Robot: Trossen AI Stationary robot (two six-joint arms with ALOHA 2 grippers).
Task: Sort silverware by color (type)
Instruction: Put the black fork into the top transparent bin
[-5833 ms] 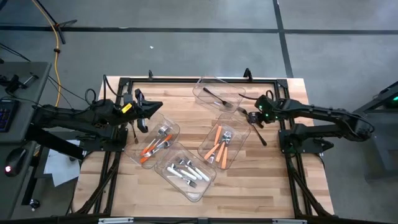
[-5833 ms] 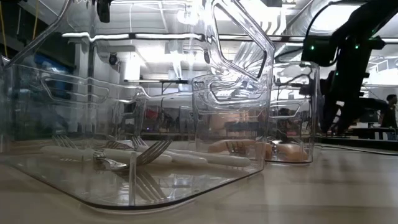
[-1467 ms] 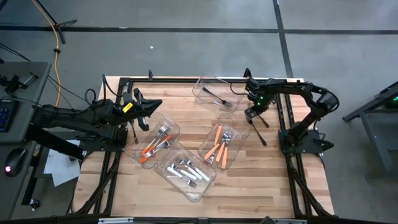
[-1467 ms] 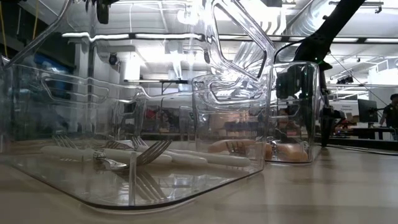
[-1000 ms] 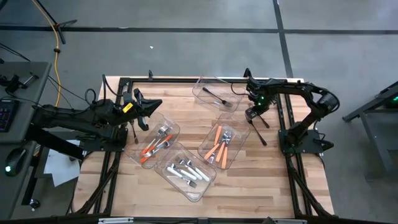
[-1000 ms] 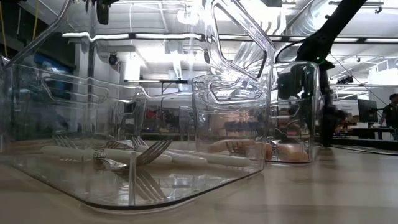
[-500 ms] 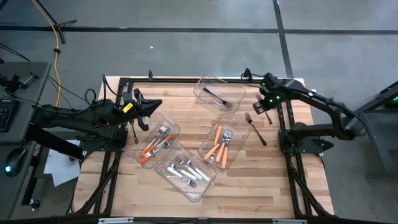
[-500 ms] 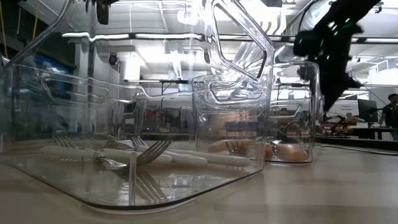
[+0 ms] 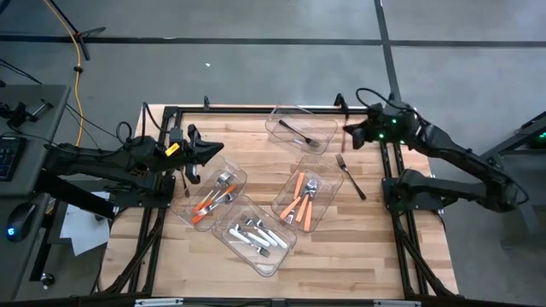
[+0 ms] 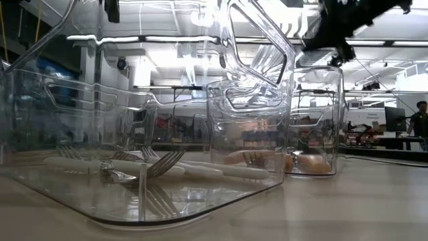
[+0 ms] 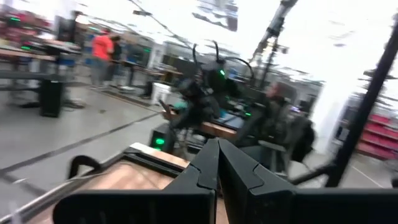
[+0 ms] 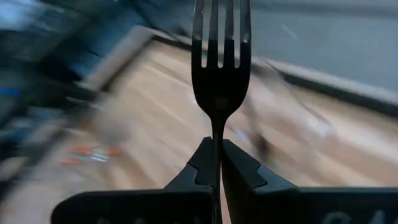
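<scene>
Silverware [image 9: 298,197] in clear bins [image 9: 258,236], wooden table [image 9: 341,256], grey floor [image 9: 256,77]

No text, label or number can be read anywhere.

Right tool [image 12: 217,163] clamped shut, left tool [image 11: 217,163] closed

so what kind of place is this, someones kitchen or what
Not a kitchen: most likely a robotics lab or workshop. Two robot arms work at a wooden table on a bare concrete floor, and the low view shows ceiling ducts and workbenches with equipment behind the clear bins.
</scene>
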